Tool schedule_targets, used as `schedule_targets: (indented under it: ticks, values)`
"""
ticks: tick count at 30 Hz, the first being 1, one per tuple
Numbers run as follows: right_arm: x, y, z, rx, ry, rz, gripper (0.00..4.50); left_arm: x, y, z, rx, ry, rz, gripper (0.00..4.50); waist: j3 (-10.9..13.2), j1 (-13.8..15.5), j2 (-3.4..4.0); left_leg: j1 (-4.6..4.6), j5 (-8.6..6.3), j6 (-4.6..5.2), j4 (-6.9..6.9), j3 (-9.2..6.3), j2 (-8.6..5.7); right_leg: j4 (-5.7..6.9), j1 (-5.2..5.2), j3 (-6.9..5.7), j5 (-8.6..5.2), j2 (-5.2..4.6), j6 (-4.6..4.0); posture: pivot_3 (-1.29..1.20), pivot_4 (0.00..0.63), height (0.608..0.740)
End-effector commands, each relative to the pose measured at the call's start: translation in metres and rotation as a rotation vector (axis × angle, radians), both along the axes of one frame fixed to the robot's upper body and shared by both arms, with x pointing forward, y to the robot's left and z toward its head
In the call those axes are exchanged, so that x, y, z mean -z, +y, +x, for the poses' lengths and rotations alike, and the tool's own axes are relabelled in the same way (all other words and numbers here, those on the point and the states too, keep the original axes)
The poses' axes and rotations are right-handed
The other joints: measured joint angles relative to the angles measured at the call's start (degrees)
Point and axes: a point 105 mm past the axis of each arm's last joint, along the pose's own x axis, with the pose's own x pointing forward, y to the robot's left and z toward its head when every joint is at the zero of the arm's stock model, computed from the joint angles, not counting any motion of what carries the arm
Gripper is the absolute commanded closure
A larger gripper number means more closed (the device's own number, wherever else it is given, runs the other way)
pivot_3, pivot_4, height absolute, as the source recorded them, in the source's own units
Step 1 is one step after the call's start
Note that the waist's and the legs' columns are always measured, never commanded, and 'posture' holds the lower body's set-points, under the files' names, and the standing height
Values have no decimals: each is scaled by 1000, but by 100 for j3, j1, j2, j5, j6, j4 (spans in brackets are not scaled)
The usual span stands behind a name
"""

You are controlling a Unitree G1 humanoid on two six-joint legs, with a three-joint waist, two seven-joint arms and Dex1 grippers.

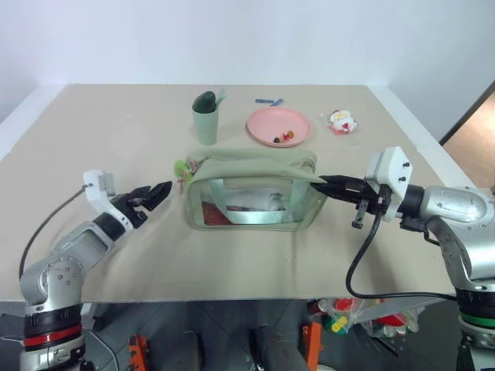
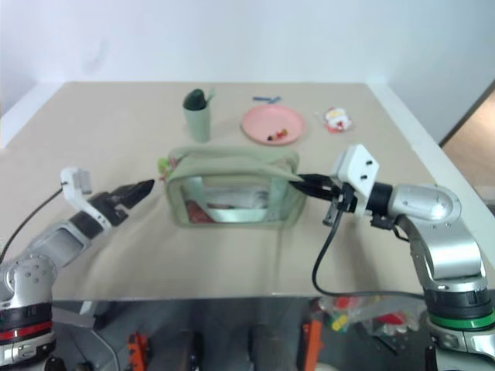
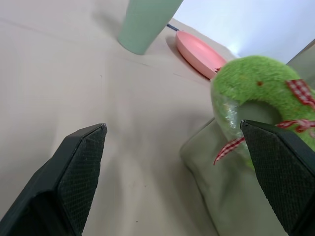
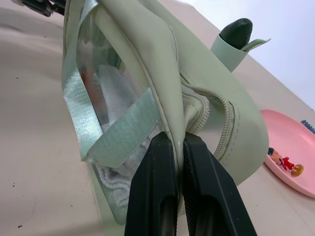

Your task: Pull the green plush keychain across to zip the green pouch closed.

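**Right claw pins the pouch end; left claw gapes beside the plush pull**

The right claw [image 4: 179,162] is pressed together on a fold of fabric at the 3 o'clock end of the green pouch [image 1: 251,189], its two black fingers pinching the soft wall just below the zipper track. That anchor looks sound, though the fabric is thin and pliant and could slide out if the pull is hard.

The left claw [image 1: 155,193] is spread wide and holds nothing. In its wrist view one finger [image 3: 74,172] hangs over bare surface [image 1: 116,124] while the other sits right against the green plush keychain [image 3: 261,93], which lies at the pouch's 9 o'clock end, at the top corner.

The keychain reads as light, fuzzy and squashy, with a red-checked ribbon through it. It will compress under a pinch, so taking it across the thick ring of its body seems best, not by the ribbon. The pouch is floppy and probably light, so it may drag or buckle unless the far end is kept taut.

At 12 o'clock beyond the pouch stand a sage-green cup [image 1: 206,120] and a pink plate [image 1: 263,124], well apart.
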Motion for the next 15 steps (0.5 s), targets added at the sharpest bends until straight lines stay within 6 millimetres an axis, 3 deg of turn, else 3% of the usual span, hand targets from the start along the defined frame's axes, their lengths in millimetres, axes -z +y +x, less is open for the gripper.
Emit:
schedule_targets:
  ticks: [1,5,12,13,15]
  values:
    - [-5,1,-4,-17,-36,-22,4483,-10,-12,2,74,-56,-24,0,0,-4,0,0,0,0,0,1,-1,0,0,1,0,0,0,0,150,740]
    - [-6,-1,-3,-13,-43,-29,4483,-10,-24,4,142,-69,-22,0,0,-1,0,-1,0,0,-1,0,-2,-1,-1,2,-1,-1,1,0,150,740]
    - [-6,-2,-2,-14,-48,-44,4483,-1,-16,19,127,-89,-26,0,0,3,0,-1,0,0,-2,0,-3,-1,-1,1,-1,0,1,0,150,740]
    - [-6,-2,-2,-14,-48,-46,4500,0,-14,22,125,-93,-35,501,0,3,0,-1,0,0,-2,0,-3,-1,-1,2,-1,-1,1,0,150,740]
    - [-6,-1,-2,-15,-50,-49,4500,0,-11,26,124,-106,-63,1096,0,6,0,-2,0,0,-2,0,-3,-1,-1,1,-1,-1,1,0,150,740]
